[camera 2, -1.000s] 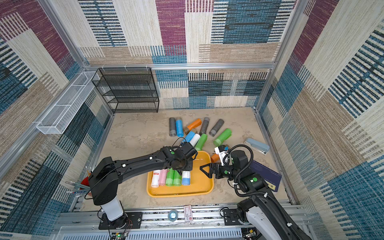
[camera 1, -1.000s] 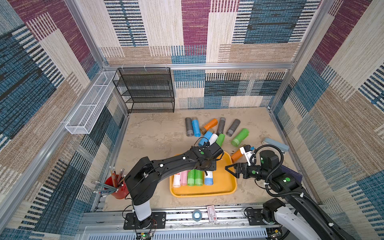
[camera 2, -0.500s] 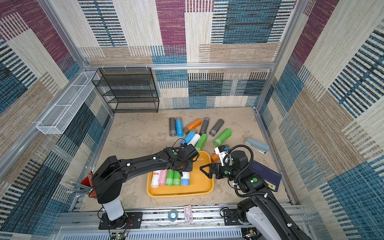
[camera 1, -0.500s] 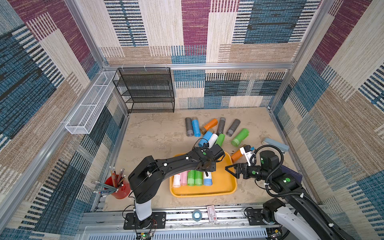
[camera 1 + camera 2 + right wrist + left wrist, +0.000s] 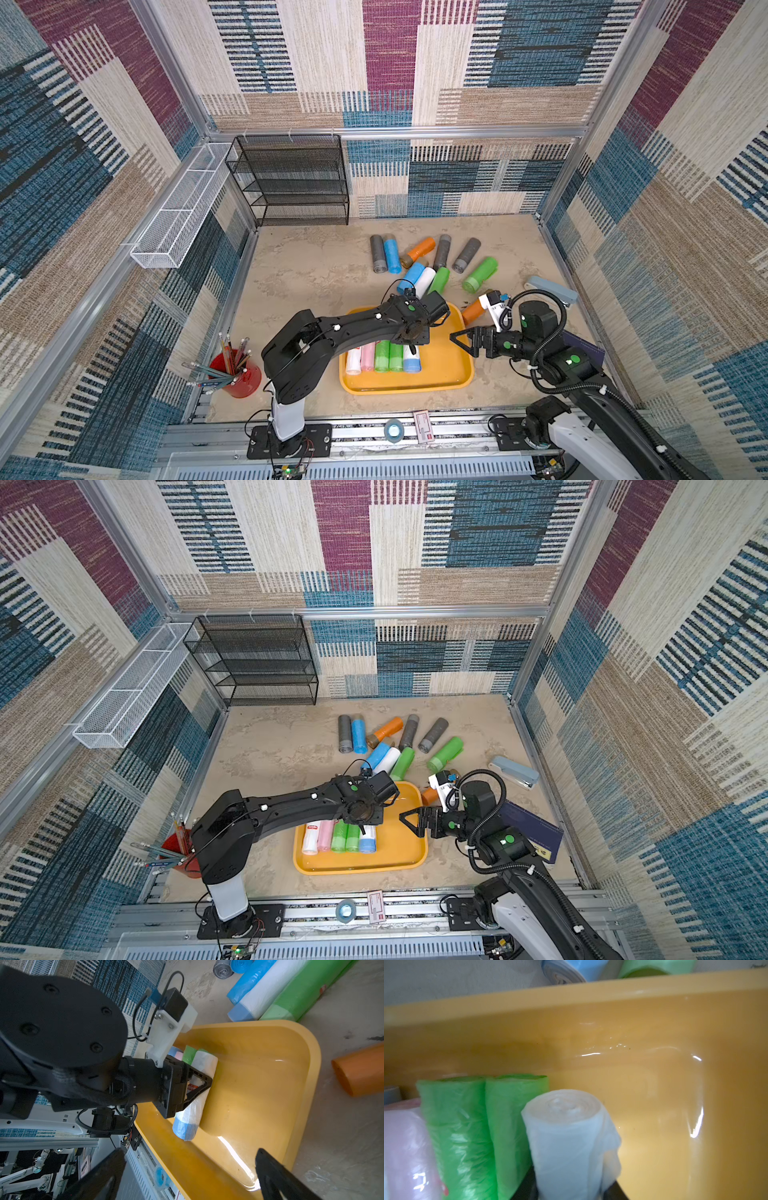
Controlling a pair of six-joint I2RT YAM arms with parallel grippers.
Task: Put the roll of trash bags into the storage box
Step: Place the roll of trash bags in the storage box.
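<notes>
Beige, stone-patterned table fills the floor of a booth seen from above. Toward its 6 o'clock edge lies the storage box, a shallow yellow-orange plastic tray with rounded corners, a raised rim and a glossy floor. At the tray's 12 to 1 o'clock, a scatter of loose rolls in grey, blue, orange, white and green lies on the table. The right gripper hovers at the tray's 3 o'clock rim, fingers spread wide and holding nothing. The left gripper reaches down into the tray, its black fingers clamped on either side of the roll of trash bags. This roll is a tight cylinder of thin, crinkled white plastic film, pale blue at one end, with a spiral of layers showing on its end face in the left wrist view. It is held low over the tray floor near the middle, just beside four other rolls: two green, one pink, one white.
</notes>
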